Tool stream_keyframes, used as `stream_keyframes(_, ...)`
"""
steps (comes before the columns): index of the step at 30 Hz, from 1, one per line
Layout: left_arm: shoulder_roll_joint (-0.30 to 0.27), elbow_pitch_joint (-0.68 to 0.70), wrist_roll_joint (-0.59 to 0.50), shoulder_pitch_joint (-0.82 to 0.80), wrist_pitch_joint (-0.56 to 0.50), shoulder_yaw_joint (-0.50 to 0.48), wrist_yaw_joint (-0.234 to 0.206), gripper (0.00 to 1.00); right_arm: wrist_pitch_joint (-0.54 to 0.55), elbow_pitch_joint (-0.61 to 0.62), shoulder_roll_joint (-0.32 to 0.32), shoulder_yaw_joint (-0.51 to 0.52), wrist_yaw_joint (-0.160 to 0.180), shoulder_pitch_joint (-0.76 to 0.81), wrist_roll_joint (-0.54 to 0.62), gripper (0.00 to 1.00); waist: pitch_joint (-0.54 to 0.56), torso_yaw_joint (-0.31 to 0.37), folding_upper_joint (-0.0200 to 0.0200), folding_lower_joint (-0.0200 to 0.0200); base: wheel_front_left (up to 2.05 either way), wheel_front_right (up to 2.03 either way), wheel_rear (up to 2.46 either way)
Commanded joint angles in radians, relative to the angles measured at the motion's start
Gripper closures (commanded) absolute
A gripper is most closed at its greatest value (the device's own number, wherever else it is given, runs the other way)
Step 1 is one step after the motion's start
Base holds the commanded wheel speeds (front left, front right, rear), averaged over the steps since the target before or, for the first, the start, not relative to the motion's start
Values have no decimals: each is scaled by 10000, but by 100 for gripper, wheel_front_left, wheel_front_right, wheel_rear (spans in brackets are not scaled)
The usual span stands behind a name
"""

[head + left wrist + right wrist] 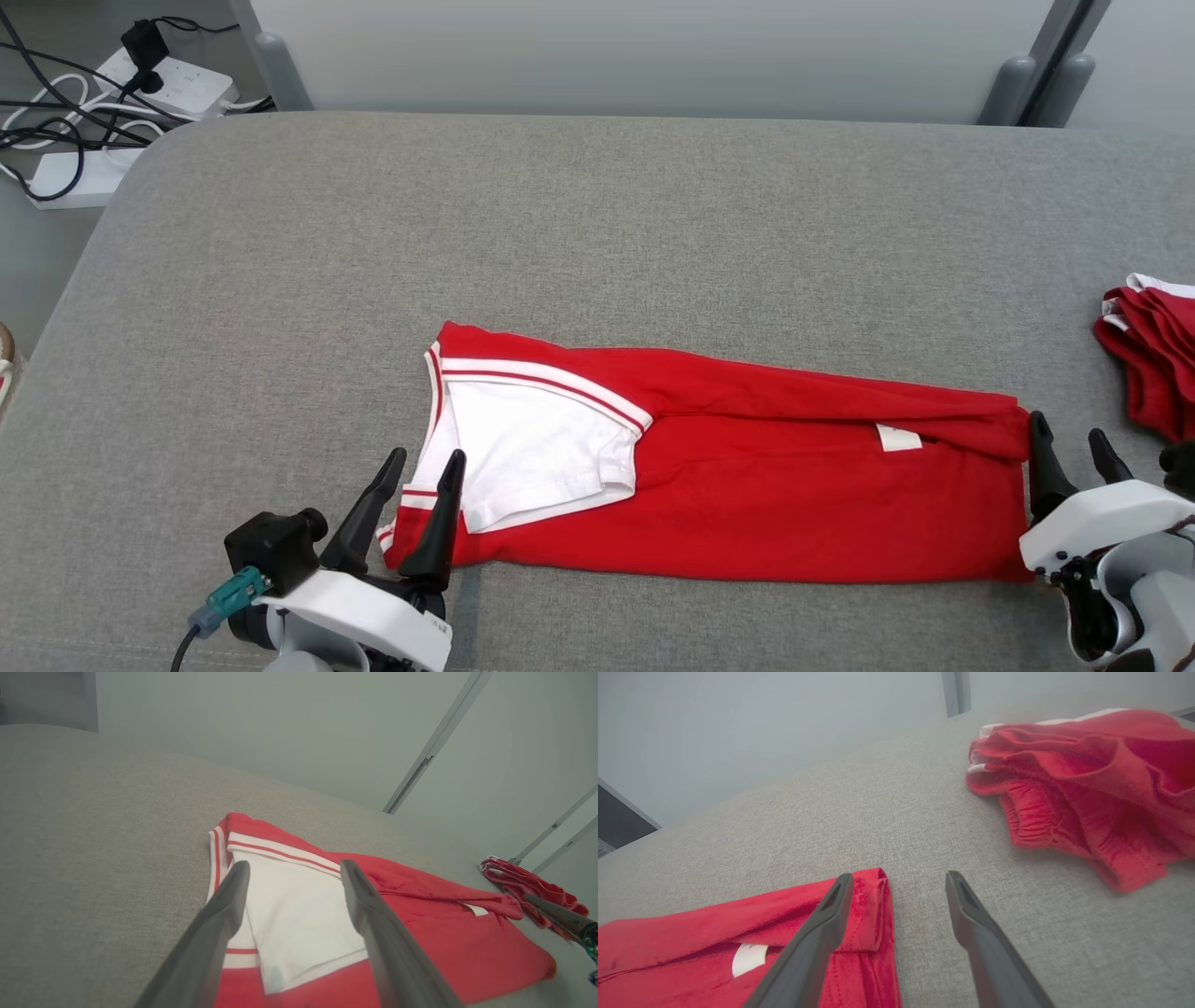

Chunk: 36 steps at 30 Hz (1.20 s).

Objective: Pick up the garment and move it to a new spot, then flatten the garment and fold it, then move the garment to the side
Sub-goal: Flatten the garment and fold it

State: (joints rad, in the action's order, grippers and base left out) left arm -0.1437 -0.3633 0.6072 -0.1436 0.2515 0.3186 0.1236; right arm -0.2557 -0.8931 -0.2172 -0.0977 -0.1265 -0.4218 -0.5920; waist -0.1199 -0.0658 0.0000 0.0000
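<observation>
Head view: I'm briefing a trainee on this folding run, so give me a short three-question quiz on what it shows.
1. True or false: the left gripper and the right gripper are both shut on the garment.
2. The bunched red pile lies: A) left of the garment, B) right of the garment, C) on top of it.
3. Fill in: the white label lies nearer the ___ gripper.
Key: 1 false, both stand open; 2 B; 3 right.
</observation>
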Motion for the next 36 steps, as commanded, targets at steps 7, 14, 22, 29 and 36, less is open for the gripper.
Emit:
stream_keyframes(7,-139,321,-26,-153,103,-320,71,0,-61,229,-80,394,-42,-434,205,0,-170,-78,0,0,0,0,0)
stream_keyframes(14,-52,308,-4,-307,103,-189,71,0,-61,-330,71,-258,-42,-526,-64,0,-378,-148,0,0,0,0,0)
stream_keyframes(22,-82,261,97,-395,103,25,71,0,28,-749,90,-1374,-42,-362,-681,0,-468,-109,0,0,0,0,0)
stream_keyframes(29,-56,317,126,-480,103,119,71,0,101,-655,12,-2257,-42,-222,-1452,0,-543,-104,0,0,0,0,0)
stream_keyframes(36,-80,356,145,-505,103,167,71,0,96,-577,-100,-2773,-42,-295,-2097,58,-594,-151,0,0,0,0,0)
